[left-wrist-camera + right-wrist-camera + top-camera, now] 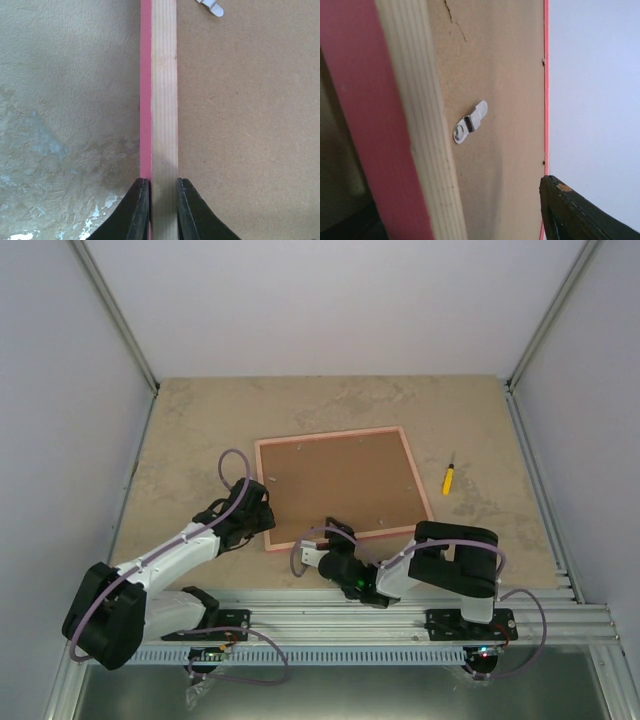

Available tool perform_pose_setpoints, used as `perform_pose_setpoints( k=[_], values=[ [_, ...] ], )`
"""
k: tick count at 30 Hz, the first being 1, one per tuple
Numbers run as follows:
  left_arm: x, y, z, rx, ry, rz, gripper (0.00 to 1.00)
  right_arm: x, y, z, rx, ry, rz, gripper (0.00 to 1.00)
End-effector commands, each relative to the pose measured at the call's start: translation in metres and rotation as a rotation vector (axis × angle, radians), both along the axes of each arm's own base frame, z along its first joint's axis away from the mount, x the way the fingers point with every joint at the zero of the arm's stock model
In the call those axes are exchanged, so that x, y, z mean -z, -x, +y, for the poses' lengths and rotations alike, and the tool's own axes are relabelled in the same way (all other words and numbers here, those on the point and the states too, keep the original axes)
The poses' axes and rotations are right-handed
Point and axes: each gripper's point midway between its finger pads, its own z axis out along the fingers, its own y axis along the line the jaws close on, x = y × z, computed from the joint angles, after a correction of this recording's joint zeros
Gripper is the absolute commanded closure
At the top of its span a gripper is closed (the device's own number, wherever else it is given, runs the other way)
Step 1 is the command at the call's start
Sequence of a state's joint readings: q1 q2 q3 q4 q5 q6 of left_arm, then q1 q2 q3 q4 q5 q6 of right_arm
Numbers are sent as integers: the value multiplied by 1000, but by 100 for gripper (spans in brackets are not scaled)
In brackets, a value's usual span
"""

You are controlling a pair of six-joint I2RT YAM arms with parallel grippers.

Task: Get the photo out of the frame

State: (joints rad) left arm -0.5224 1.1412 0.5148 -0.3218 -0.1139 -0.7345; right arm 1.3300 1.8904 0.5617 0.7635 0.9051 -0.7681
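Left hand (162,184) clamped on frame (164,90) rail, back facing up

left claw (162,182) pinched shut, right claw (336,538) spread open, both low and reaching forward.

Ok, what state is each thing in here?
frame, face down, backing in place.
left gripper, shut on the frame's left rail.
right gripper, at the frame's near edge; partly open.
clip, flat against the backing.
screwdriver, lying unused beside the frame.
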Motion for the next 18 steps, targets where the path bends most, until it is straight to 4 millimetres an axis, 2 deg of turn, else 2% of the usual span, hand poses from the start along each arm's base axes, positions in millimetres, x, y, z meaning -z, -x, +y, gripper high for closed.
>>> perform_pose_setpoints(
  k=[1, 5, 10, 15, 18],
  values=[
    [-26, -15, -15, 12, 88, -88, 100, 9, -3, -7, 11, 37, -6, 37],
    [-28, -16, -17, 15, 96, -89, 100, 4, -5, -7, 7, 41, -29, 49],
    [-33, -15, -17, 6, 113, -103, 99, -14, -5, -5, -3, 11, -70, 61],
    [-43, -15, -4, -60, 97, -137, 95, -37, -4, -2, -15, -22, -99, 71],
    [-55, -15, 3, -90, 93, -170, 86, -48, -3, -1, -21, -39, -111, 75]
  ],
)
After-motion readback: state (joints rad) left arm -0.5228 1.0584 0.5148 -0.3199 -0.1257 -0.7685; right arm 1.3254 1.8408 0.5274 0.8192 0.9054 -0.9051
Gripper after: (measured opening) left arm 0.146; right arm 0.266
